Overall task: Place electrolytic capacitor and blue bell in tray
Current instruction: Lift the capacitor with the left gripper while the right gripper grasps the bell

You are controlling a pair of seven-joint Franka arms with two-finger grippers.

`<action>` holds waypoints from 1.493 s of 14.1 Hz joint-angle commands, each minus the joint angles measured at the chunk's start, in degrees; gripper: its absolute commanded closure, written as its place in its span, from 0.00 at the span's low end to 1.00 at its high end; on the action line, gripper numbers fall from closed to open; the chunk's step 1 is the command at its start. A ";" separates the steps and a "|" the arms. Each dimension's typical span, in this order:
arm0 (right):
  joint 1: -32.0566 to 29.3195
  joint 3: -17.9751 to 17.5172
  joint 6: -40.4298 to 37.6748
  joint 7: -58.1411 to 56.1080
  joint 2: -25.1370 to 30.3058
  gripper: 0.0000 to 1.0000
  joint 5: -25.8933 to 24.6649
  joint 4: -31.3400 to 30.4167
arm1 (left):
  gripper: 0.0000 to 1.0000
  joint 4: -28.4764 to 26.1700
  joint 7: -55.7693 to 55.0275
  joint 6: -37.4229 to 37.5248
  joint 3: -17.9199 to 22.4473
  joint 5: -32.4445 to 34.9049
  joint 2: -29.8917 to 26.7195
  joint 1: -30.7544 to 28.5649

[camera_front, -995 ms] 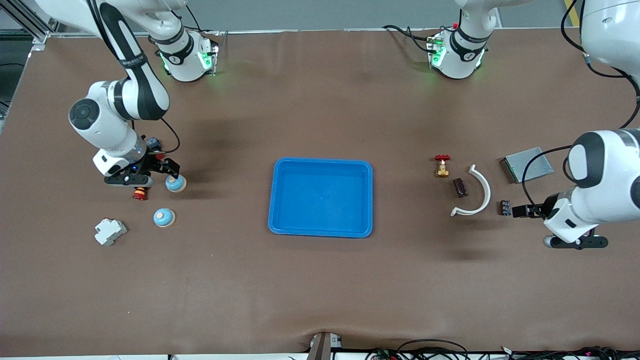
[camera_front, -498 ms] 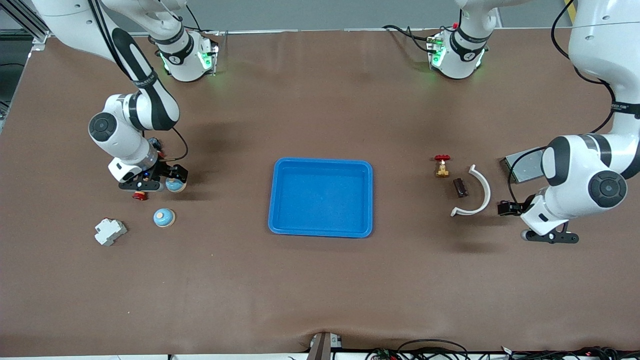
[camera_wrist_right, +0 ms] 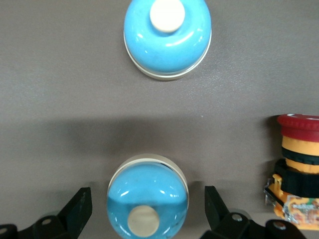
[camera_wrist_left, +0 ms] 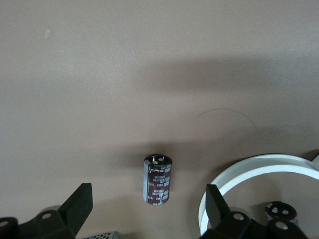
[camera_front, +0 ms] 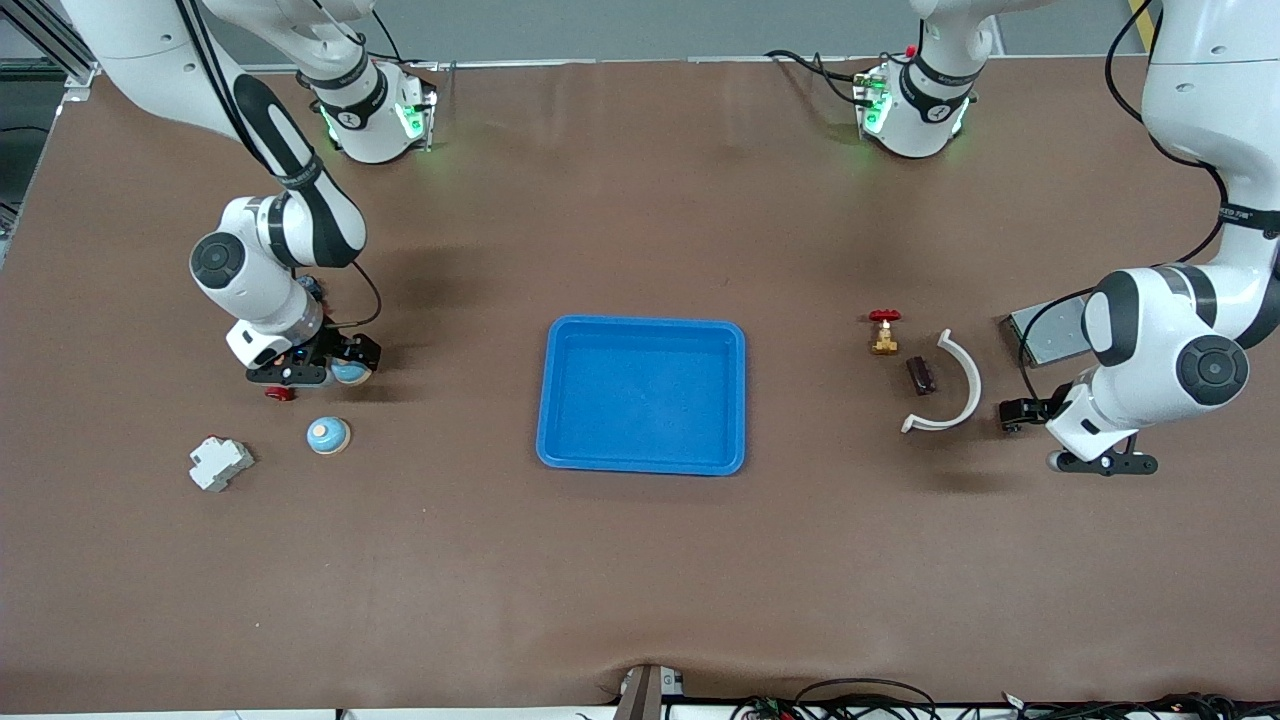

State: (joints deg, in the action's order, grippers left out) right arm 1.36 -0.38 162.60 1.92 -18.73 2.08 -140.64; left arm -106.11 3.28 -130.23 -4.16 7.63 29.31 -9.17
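Approach on both arms, nothing gripped yet, tray [camera_front: 645,322] empty at mid tabletop.

Right gripper [camera_front: 345,368]: low over the blue bell [camera_wrist_right: 148,199] toward the right arm's end. The jaws are spread wide and straddle it in the right wrist view, dome roughly centred. A second bell [camera_front: 328,435] lies nearer the front camera, clear of the jaws. The red stop button [camera_wrist_right: 299,164] stands just beside one finger, which looks like the main snag risk. For a good grasp the gripper should likely come straight down, stay centred and close low on the dome at the metal rim. Higher up the curve may squeeze the bell out. Contact with the tabletop can't be told from here.

Left gripper [camera_front: 1020,412]: toward the left arm's end, jaws also wide and holding nothing. The electrolytic capacitor [camera_wrist_left: 157,180] lies on its side ahead of the jaws, lined up with the gap in the left wrist view. The white curved piece [camera_front: 973,373] sits to the right of the capacitor, by the right-hand finger. A small black part [camera_wrist_left: 279,211] is close by one finger. The sensible line seems to be straight down onto the capacitor, keeping the finger clear of the curve. The jaws should close across the round body, not end to end, since a cylinder can roll off if nudged first.

After that, each part needs lifting clear of the rim before release in the tray.
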 commanded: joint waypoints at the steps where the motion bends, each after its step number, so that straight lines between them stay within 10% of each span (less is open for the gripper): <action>1: 0.22 0.12 3.07 0.98 -1.92 0.00 0.03 -0.33 | 0.00 -0.23 0.59 -1.69 -0.23 0.89 1.19 -0.32; 3: 0.31 0.03 2.55 0.98 -2.01 0.15 0.03 -0.42 | 0.00 -0.32 0.59 -2.31 -0.23 0.89 1.81 -0.32; 5: 0.40 0.03 2.11 1.41 -2.01 0.85 0.03 -0.42 | 0.00 -0.23 0.59 -2.31 -0.23 0.89 2.25 -0.32; 6: 0.40 0.03 1.41 2.37 -1.75 1.00 0.03 -0.42 | 0.00 -0.23 0.59 -2.31 -0.23 0.89 2.42 -0.32; 14: 10.14 -0.06 -24.39 16.15 10.55 1.00 0.03 5.89 | 0.00 -0.15 0.50 -3.98 -0.14 0.80 4.27 -0.32; 21: 23.67 -0.06 -35.86 40.84 10.30 1.00 0.03 17.85 | 0.00 -0.15 0.33 -4.51 -0.14 0.80 5.15 -0.41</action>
State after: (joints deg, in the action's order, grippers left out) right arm 21.30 -0.96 127.75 36.19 -7.38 2.11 -125.76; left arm -106.22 3.28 -133.67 -4.18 7.63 34.18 -9.18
